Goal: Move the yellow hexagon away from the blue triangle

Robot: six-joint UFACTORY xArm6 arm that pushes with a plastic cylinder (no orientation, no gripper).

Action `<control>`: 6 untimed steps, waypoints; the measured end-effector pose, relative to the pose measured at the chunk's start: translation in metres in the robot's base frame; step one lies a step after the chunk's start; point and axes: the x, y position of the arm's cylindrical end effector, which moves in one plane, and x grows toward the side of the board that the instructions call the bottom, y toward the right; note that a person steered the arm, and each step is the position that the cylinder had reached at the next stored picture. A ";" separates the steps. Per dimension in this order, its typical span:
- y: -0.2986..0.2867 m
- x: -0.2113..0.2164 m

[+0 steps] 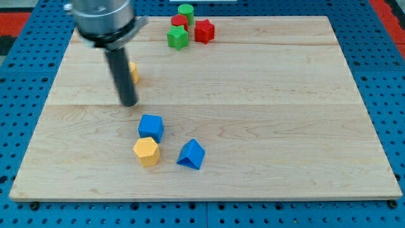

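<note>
Yellow hexagon near 2 blue blocks on the wooden counter

The yellow hexagonal block is seen touching the blue cube at 12 o'clock, the blue triangular block near at 3 o'clock; my tip is placed apart at 11 o'clock. No claw is fitted.

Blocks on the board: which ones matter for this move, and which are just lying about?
In the job:
yellow hexagon
blue triangle, at the hexagon's right
my tip, above both, touching no block

Lying about:
blue cube, against the hexagon's top
yellow block, half hidden behind the rod
green star, red star, green cylinder, red block at the view's top
</note>
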 end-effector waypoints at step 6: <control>0.089 0.081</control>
